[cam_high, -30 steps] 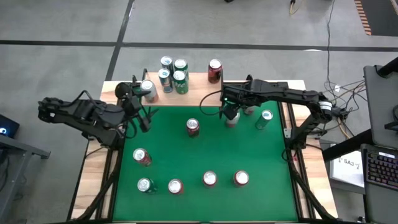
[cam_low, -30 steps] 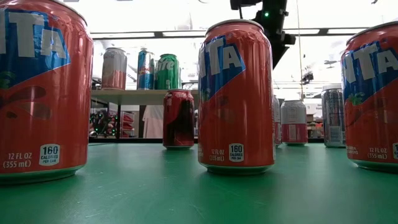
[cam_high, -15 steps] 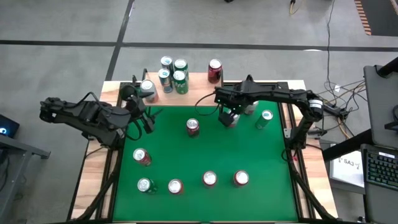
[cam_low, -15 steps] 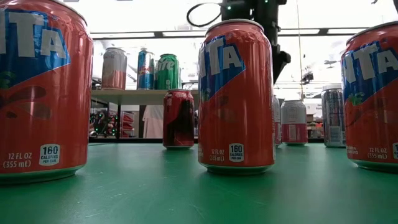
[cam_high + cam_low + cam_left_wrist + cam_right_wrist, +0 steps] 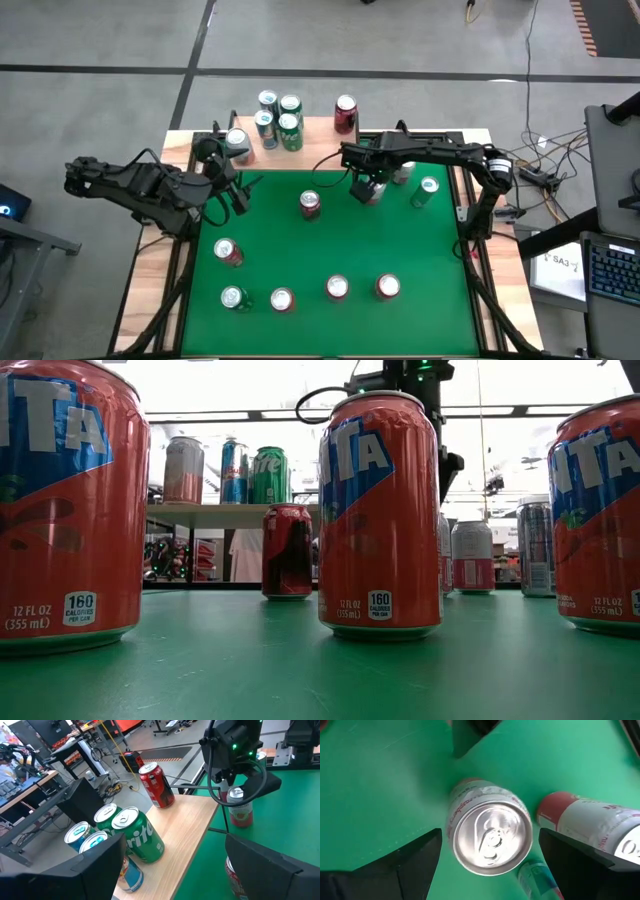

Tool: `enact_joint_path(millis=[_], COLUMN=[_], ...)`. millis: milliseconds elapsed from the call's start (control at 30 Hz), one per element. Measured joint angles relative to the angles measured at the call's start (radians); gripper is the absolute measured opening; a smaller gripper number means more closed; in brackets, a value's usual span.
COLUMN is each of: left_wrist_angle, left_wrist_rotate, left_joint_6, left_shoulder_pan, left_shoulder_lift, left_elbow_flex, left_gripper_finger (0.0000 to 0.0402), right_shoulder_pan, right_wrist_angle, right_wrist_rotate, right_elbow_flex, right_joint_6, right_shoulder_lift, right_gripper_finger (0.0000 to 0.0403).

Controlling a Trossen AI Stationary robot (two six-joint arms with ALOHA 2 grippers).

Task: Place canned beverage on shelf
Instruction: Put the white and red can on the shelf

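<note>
A white-and-red can (image 5: 490,834) stands upright on the green table (image 5: 400,240), a little in front of the shelf. My right gripper (image 5: 490,842) hovers above it, open and pointing down, one finger out past each side of the can's top (image 5: 372,193). The shelf (image 5: 318,125), a light-wood board at the table's far edge, carries several upright cans: green ones (image 5: 135,832), blue ones and a dark red one (image 5: 157,785). My left gripper (image 5: 232,190) waits open near the shelf's left end, holding nothing.
More cans stand on the green top: a red one (image 5: 310,203) left of the right gripper, two (image 5: 427,190) to its right, one (image 5: 228,252) at the left, several along the near edge (image 5: 337,288). Another can (image 5: 600,830) stands close beside the white-and-red one.
My right gripper has come down over the white-and-red can, shifting slightly toward the table's left and tipping to point more steeply downward. Its fingers have stayed open.
</note>
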State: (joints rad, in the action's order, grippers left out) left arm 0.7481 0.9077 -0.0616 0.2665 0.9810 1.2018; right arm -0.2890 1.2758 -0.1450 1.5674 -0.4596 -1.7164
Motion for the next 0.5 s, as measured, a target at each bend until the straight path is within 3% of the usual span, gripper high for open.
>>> enact_joint_path(millis=[500], left_wrist_angle=[0.000], left_wrist_rotate=[0.000], left_joint_6=[0.000], left_shoulder_pan=[0.000], left_shoulder_lift=[0.001], left_elbow_flex=[0.000], left_gripper_finger=[0.0326], right_shoulder_pan=[0.000], right_wrist_angle=[-0.061], right_wrist_rotate=[-0.016], right_elbow_flex=[-0.078], right_joint_6=[-0.001], right_shoulder_lift=[0.000], right_gripper_finger=[0.0327])
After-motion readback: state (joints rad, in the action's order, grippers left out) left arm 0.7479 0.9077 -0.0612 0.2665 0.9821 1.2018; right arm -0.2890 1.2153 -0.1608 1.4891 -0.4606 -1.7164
